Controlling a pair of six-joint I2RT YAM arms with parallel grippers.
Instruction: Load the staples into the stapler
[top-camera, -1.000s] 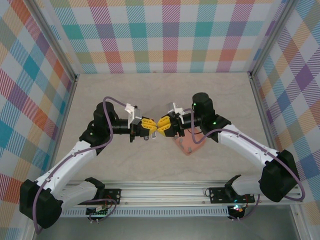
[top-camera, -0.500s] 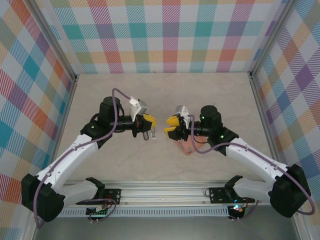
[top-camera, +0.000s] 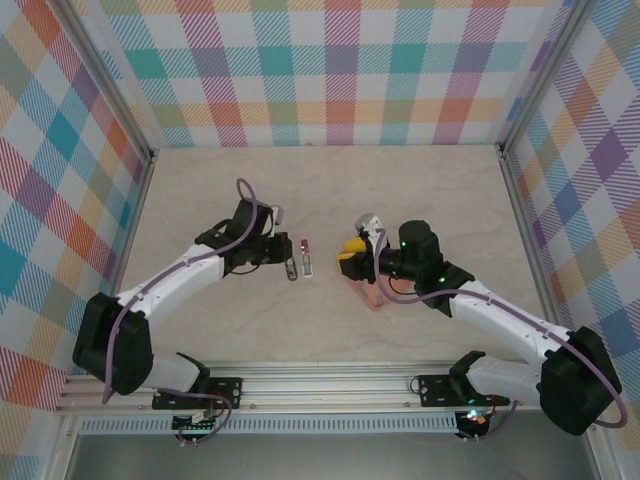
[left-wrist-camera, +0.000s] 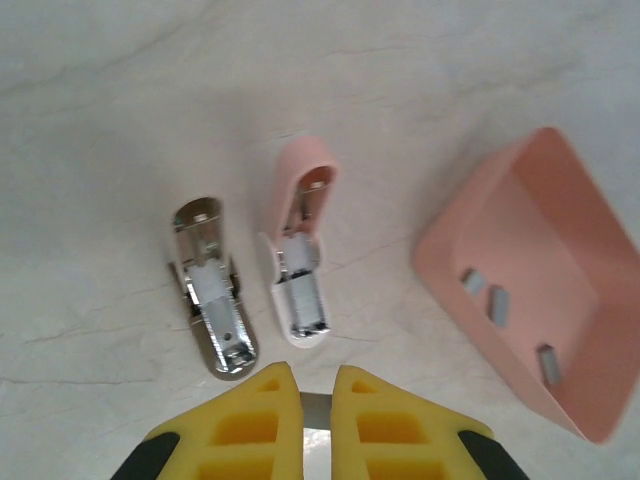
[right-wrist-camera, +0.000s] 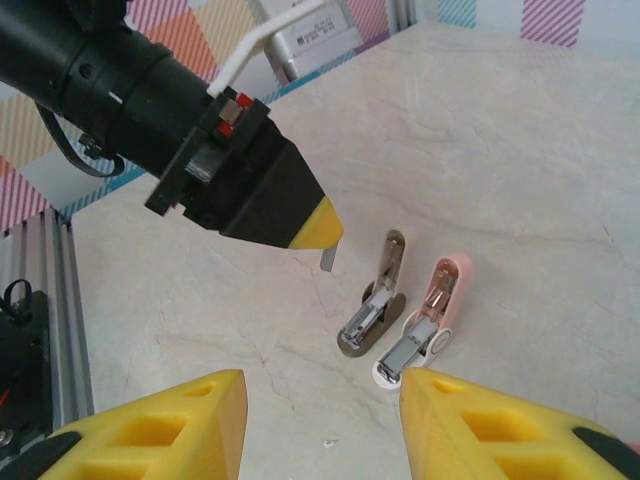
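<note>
The yellow left fingers (left-wrist-camera: 285, 405) are cut off by the lower frame edge. They are pressed shut on a thin grey staple strip (left-wrist-camera: 316, 404), and only a sliver of it shows between the tips. The right wrist view shows what this one hides: the strip's end pokes out below those tips, above the worktop (left-wrist-camera: 100, 120).

Just beyond lie two staplers, side by side: a chrome one (left-wrist-camera: 212, 295) and a rounded pink-and-white one (left-wrist-camera: 305, 185).

Further right is a salmon-pink square tray (left-wrist-camera: 470, 230), its far corner cropped. It holds the loose staples (left-wrist-camera: 497, 305), three short grey strips. From above, the right arm covers most of the tray, but grey staples can be made out in the rest.

The right fingers (right-wrist-camera: 160, 425) are spread wide, with nothing between them.
</note>
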